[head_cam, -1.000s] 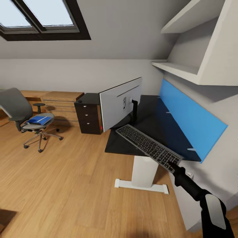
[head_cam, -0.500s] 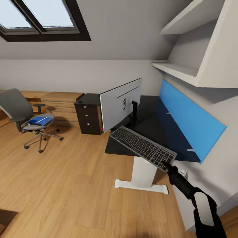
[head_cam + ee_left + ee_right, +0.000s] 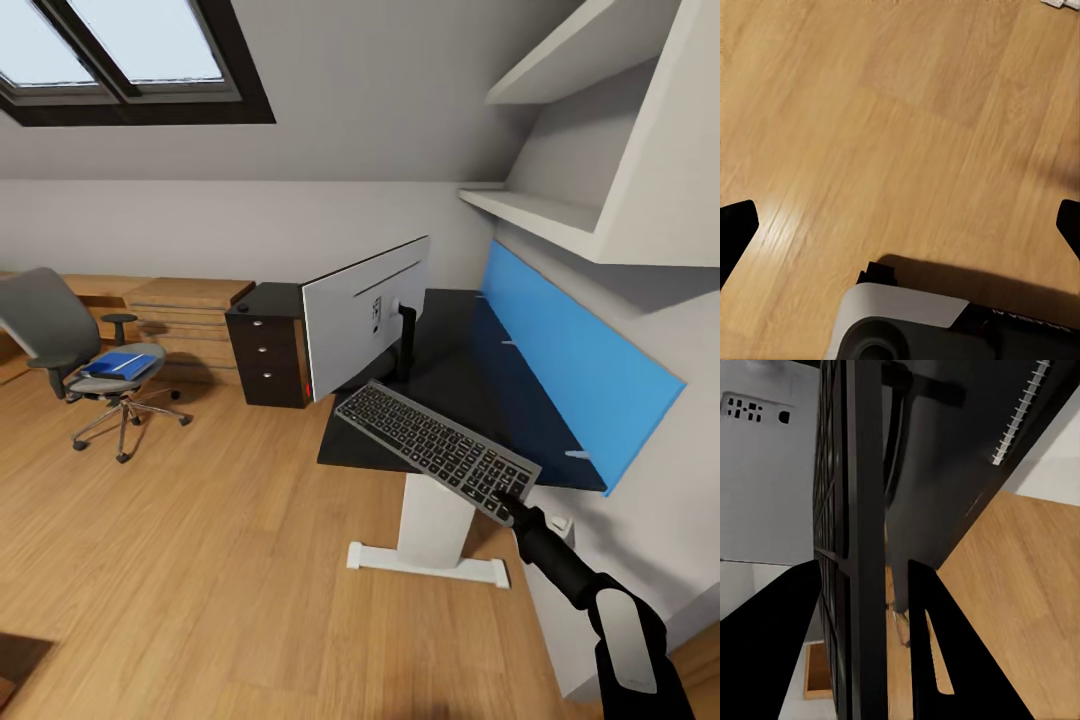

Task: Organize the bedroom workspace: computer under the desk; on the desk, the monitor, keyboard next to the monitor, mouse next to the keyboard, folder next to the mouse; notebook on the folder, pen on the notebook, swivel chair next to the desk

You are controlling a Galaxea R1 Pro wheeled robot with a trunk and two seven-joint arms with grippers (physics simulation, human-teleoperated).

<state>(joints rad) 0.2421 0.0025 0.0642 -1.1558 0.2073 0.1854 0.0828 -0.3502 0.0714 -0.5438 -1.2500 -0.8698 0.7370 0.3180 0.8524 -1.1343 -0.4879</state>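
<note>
Keyboard is drifting back right a bit vs 0.5 s ago, right gripper pinching just its near end above the desk edge, next to the monitor. Prob w/ that end-grip: it could slip & drop. Left gripper is hanging wide open over the floor.

Dark-grey keyboard, black desk top, bright-blue folder.

The wide flat monitor with the light-grey back turns its screen away, and it hides part of the black-topped desk. The grey fabric swivel chair is cut by the head view's edge. The left gripper's black fingertips are cropped.
</note>
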